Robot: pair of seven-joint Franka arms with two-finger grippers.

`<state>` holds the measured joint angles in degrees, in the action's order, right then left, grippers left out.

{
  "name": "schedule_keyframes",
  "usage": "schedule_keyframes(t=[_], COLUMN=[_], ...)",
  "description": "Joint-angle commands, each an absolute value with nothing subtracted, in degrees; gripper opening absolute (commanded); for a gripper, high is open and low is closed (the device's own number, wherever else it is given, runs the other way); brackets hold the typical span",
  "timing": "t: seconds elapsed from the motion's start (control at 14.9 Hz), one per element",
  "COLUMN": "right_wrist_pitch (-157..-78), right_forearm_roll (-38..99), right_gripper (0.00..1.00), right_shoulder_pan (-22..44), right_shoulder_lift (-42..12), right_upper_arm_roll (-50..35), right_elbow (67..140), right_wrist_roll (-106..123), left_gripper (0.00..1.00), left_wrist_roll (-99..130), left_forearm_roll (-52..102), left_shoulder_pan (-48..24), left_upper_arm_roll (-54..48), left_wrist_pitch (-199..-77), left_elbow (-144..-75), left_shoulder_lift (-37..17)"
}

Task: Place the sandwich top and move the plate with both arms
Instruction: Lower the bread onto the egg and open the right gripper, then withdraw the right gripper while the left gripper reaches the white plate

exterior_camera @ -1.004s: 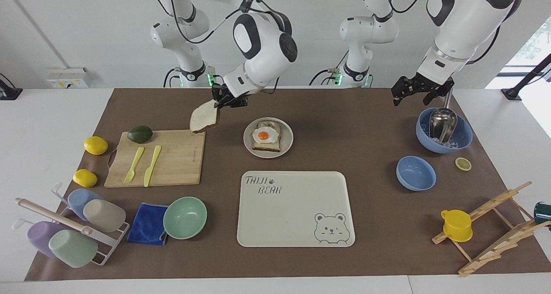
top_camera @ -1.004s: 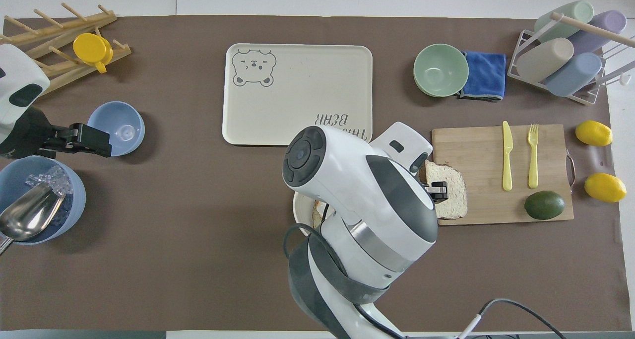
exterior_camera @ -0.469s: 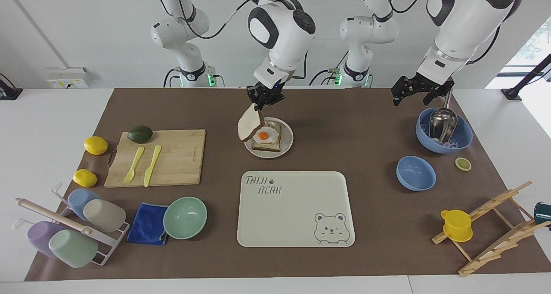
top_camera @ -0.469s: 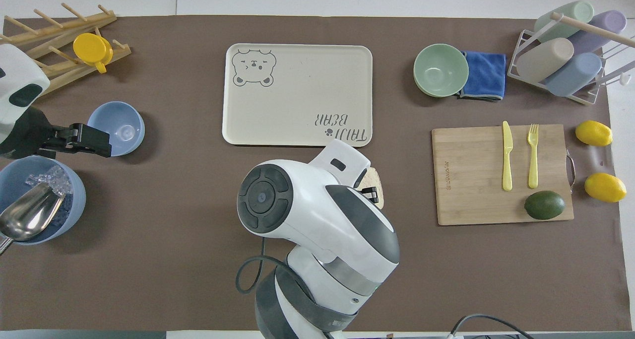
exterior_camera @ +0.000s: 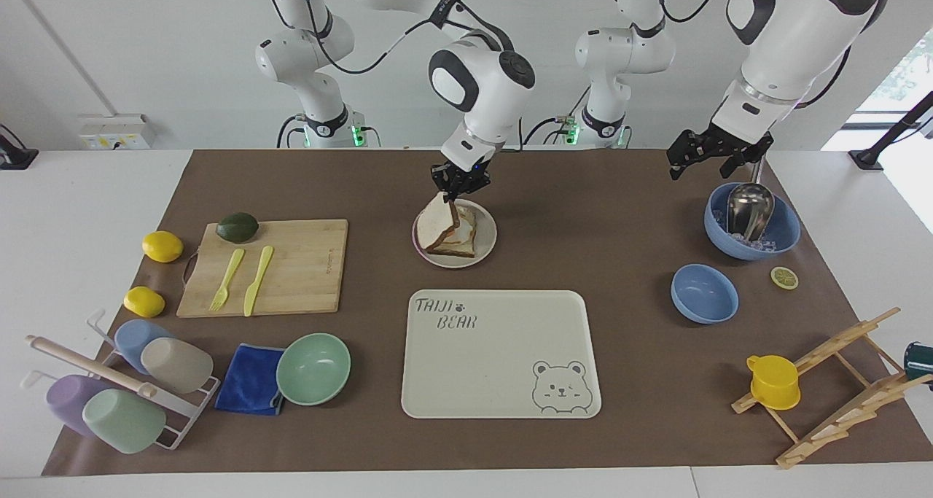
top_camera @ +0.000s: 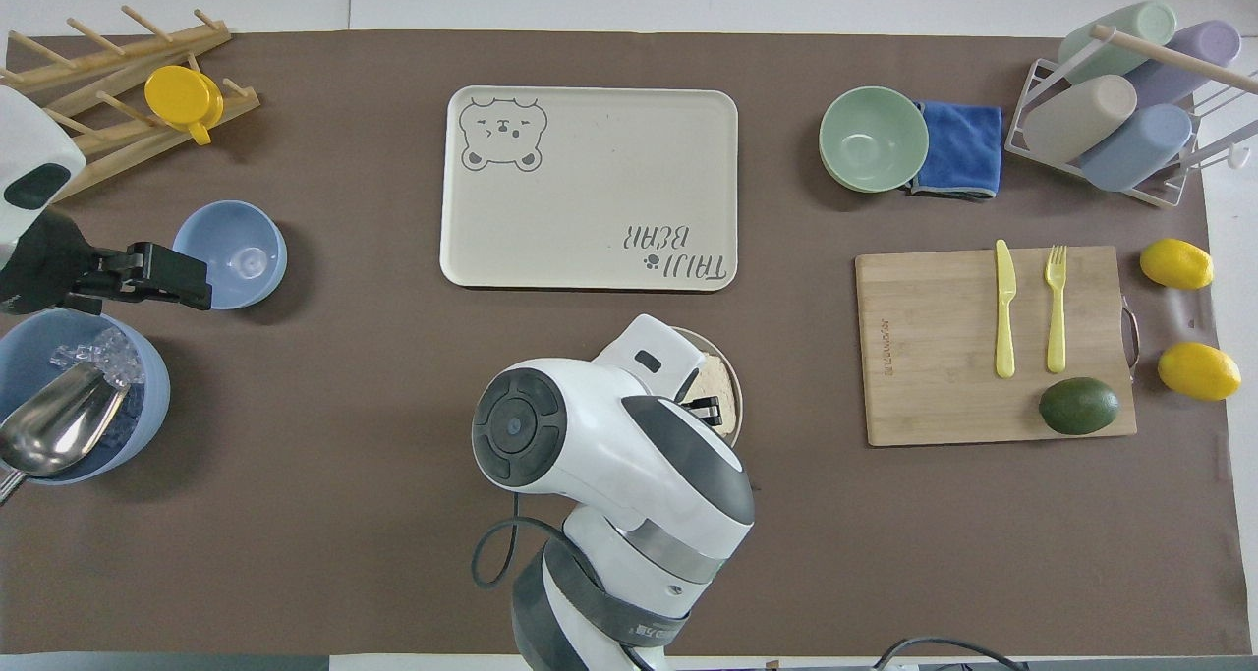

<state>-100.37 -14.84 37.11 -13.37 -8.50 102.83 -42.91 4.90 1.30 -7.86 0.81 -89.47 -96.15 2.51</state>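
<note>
Pale speckled bread, the sandwich top (exterior_camera: pixel 439 223), hangs tilted from the right pincer (exterior_camera: pixel 458 185), which pinches its upper edge over the plate (exterior_camera: pixel 488 248); its lower edge looks to be touching the toasted slice (exterior_camera: pixel 461 244) there, probably so it can be tipped flat. The left pincer (exterior_camera: pixel 713 159) waits over the blue ice bowl (exterior_camera: pixel 783 232), toward the left arm's end from the plate, fingers spread. Farther from the robots than the plate, a cream tray (exterior_camera: pixel 500 359) reads "TAIJI BEAR".

Right gripper (exterior_camera: pixel 458 184) clamped, left gripper (exterior_camera: pixel 718 159) idle
</note>
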Motion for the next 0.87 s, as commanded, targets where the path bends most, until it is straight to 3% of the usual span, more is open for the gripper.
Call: schedule_keyframes(t=[0.0,0.47,0.54,0.8], right_wrist_pitch=[-103.4,-109.6,-109.9,-110.3], right_forearm_roll=[-13.8,-7.7,-7.2,-4.9], right_gripper=[0.00,0.00,0.08,1.00], right_shoulder_pan=[36.8,36.8,36.7,36.7], right_shoulder_lift=[-11.2,-11.1,-11.1,-11.2], right_upper_arm_roll=[-8.5,-8.5,-8.5,-8.5], right_elbow=[107.0,109.0,109.1,108.1], right_wrist_roll=[-43.5,-43.6,-43.6,-43.6], left_gripper=[1.00,1.00,1.00,1.00], left_wrist_roll=[5.4,5.4,5.4,5.4], left_forearm_roll=[1.4,1.5,1.6,4.1], left_shoulder_pan=[-7.4,-7.4,-7.3,-6.2], left_upper_arm_roll=[0.6,0.6,0.7,0.7], left_wrist_pitch=[-89.1,-92.8,-93.7,-96.9], left_elbow=[-96.8,-99.8,-100.5,-103.8], left_shoulder_lift=[3.5,4.7,5.0,6.1])
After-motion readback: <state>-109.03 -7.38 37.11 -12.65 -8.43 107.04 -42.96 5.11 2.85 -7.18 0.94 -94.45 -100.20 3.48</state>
